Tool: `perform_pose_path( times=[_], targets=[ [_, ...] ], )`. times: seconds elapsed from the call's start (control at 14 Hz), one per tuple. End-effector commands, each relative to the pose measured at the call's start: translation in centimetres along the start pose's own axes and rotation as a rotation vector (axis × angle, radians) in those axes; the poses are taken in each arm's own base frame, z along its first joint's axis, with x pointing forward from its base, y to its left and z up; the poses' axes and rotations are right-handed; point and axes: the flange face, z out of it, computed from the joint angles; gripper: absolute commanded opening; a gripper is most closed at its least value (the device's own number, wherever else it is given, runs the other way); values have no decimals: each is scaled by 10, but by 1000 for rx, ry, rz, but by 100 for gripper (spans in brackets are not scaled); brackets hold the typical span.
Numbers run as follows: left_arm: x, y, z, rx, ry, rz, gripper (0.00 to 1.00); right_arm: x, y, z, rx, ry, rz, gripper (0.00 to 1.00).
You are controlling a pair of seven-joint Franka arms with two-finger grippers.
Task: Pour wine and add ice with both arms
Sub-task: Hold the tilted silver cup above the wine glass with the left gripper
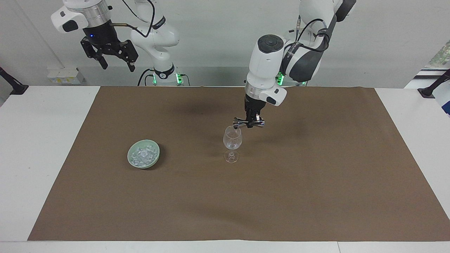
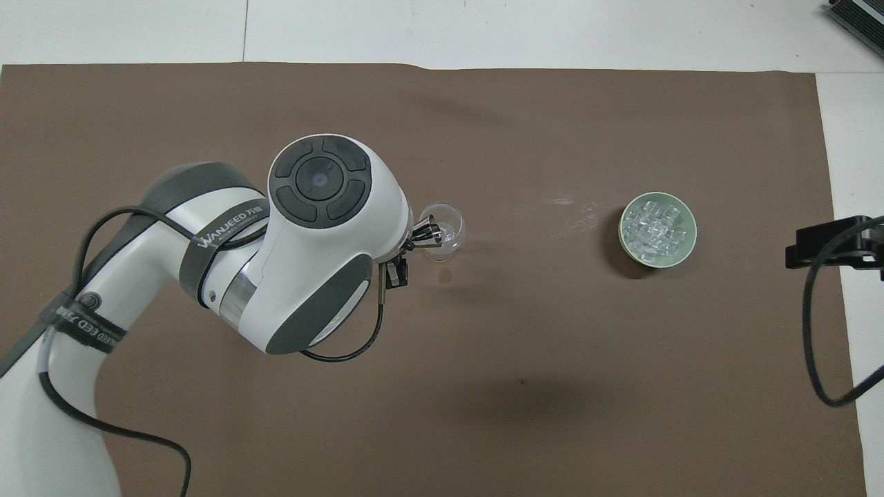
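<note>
A clear wine glass [image 1: 232,140] [image 2: 443,231] stands upright mid-mat. Just above its rim, my left gripper [image 1: 251,121] points straight down and is shut on the waist of a small metal jigger [image 1: 248,123] [image 2: 425,232]. The jigger lies on its side with one mouth over the glass. No wine shows, and the glass looks clear. The ice [image 1: 142,154] [image 2: 656,228] is piled in a pale green bowl [image 1: 154,147] [image 2: 625,238] toward the right arm's end. My right gripper [image 1: 118,66] waits high up by its base, open and empty.
A brown mat [image 1: 316,196] covers most of the white table. Pale wet marks [image 2: 573,207] lie on the mat between the glass and the bowl. A black part of the right arm [image 2: 829,245] shows at the overhead view's edge.
</note>
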Motion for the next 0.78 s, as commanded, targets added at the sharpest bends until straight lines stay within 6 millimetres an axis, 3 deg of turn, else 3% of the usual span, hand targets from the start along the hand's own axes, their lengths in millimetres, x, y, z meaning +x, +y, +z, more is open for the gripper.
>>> perform_pose_path(
  times=[0.0, 0.71],
  targets=[
    [-9, 1, -2, 1, 29, -9, 0, 0, 3, -2, 4, 16, -17, 100],
    [-17, -5, -3, -7, 70, 9, 0, 0, 3, -2, 4, 16, -17, 100]
  ],
)
